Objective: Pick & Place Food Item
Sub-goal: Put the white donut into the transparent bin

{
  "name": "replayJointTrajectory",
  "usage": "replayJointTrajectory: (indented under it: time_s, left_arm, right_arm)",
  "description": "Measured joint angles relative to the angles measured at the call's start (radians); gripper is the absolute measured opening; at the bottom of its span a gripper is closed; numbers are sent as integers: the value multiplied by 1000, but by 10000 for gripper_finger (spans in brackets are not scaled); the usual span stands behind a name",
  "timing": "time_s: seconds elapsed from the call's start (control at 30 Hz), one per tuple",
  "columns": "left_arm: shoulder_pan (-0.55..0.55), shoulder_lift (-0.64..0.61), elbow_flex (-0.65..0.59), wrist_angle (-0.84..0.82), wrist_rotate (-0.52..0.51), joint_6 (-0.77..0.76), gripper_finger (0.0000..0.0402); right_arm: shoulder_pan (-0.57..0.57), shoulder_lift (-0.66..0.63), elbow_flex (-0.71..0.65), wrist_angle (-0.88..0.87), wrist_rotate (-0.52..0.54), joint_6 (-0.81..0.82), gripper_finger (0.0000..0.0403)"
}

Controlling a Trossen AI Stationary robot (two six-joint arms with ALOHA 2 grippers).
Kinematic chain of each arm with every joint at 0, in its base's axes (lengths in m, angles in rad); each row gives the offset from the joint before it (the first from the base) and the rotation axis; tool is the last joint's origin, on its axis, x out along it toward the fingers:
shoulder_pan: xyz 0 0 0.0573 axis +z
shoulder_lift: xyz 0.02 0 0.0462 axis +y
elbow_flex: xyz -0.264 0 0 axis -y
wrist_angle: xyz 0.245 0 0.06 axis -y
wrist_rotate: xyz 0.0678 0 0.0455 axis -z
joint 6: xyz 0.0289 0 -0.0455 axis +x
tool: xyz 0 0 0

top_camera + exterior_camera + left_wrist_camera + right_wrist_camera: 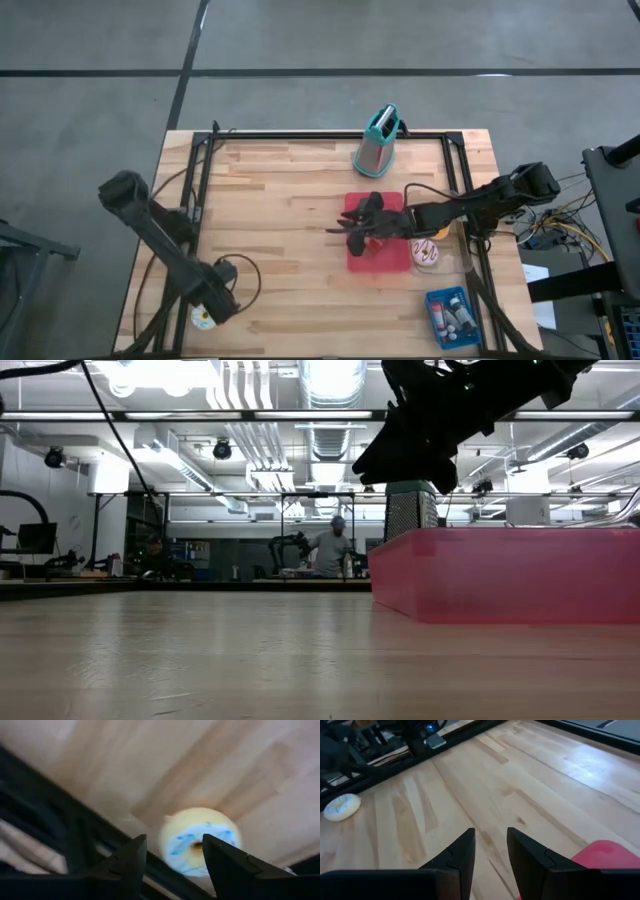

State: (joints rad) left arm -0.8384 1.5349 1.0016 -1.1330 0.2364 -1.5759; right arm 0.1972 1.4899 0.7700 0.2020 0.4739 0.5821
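A white doughnut with blue icing (200,842) lies flat on the wooden table near its front left corner (203,319); it also shows far off in the right wrist view (341,806). My left gripper (175,855) is open well above it; I see no touch. My right gripper (490,845) is open and empty, well above the left part of a red tray (385,260), which shows in the low view (510,575) under the gripper (425,430).
A pink-iced doughnut (427,253) lies just right of the red tray. A metal grater with a teal handle (377,140) stands at the table's far edge. A blue box with small items (450,315) sits at the front right. A black frame (200,180) rims the table.
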Motion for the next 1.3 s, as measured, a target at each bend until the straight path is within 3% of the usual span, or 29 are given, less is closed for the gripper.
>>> replayJointTrajectory:
  time_s: [0.4,0.83,1.0,1.3]
  left_arm:
    - [-68,93,50,112,-46,-123,197]
    - [-145,131,42,233,-3,-315,197]
    - [-148,151,42,322,-8,-314,197]
    - [-152,213,28,325,39,-309,197]
  right_arm:
    - [2,0,-1,-2,1,-9,118]
    - [2,1,-2,-3,27,-10,103]
    - [2,1,-2,-3,27,-10,100]
    - [2,1,-2,-3,27,-10,107]
